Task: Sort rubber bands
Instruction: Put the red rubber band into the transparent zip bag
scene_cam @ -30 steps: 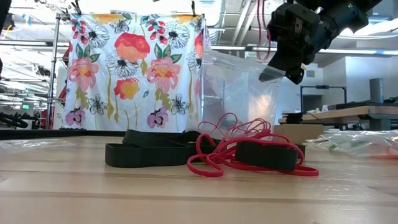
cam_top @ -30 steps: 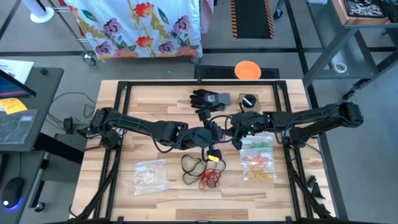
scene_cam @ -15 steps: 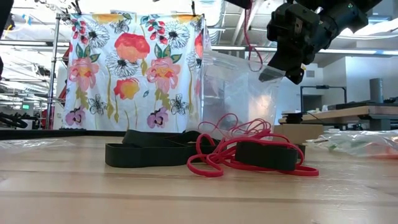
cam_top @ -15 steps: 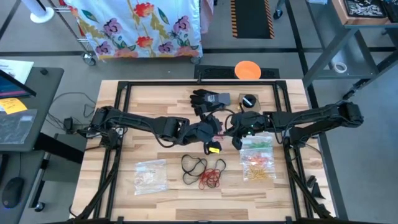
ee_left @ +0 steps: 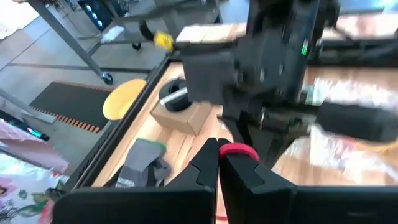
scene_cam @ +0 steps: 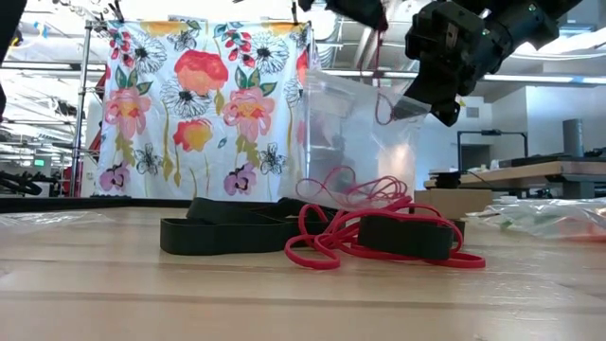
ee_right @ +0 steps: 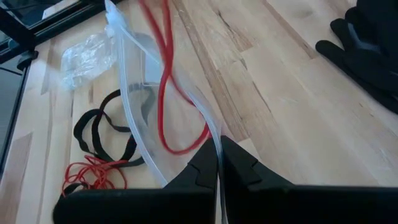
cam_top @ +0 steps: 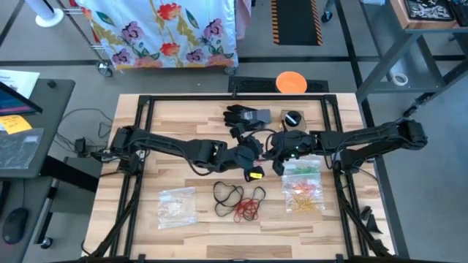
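- Left gripper (ee_left: 219, 151) was clamped on a thin red rubber band (ee_right: 166, 81), dangling it mid-table.
- Right gripper (ee_right: 219, 163) pinched the clear plastic bag (scene_cam: 355, 133) up.

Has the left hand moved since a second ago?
Yes. The left hand, shut on a red rubber band, sank a little and shifted toward the black glove in the high view.

Rubber bands: loose pile, bagged sets, one red band lifted.
Red bands (cam_top: 250, 210) tangled beside black bands (cam_top: 227, 194) on the surface; green and orange-yellow bands (cam_top: 304, 191) bagged nearby; one red band (ee_right: 166, 81) hangs stretched at a clear bag's mouth.
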{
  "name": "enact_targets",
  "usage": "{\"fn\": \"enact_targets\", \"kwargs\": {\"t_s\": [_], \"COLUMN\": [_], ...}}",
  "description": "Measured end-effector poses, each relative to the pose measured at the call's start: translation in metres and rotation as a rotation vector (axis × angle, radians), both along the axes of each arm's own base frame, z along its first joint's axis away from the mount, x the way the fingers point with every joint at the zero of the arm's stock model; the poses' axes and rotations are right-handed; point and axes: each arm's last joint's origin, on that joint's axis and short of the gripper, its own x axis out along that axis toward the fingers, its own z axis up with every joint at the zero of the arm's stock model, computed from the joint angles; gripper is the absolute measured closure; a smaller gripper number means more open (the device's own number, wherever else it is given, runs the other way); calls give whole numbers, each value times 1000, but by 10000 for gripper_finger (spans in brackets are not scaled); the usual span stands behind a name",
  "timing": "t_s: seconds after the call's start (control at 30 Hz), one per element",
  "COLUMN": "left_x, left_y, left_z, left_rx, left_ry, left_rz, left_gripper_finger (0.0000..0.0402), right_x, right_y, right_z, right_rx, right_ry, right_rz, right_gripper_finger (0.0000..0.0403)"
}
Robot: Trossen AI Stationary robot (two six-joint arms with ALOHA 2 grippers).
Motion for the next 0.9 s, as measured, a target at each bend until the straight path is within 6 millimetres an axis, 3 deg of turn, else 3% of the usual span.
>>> {"fn": "enact_targets", "kwargs": {"t_s": [0.27,0.5,0.9], "left_x": [-2,-5,-3], "left_y": [-10,-12,12], "left_z": [1,-11,-14], "left_rx": [-14,-2,-52], "left_ry": [-13,34,62], "left_rz": [-18,8,39], "left_gripper_finger": [401,401,401], "right_x": [0,-2,-4], "right_y": [-2,-17,-21], "right_z": [0,-2,-4], "right_rx": [76,151,155], "right_ry": [-10,8,33], "right_rz": [-63,-178,-202], "right_gripper_finger": [391,391,391]}}
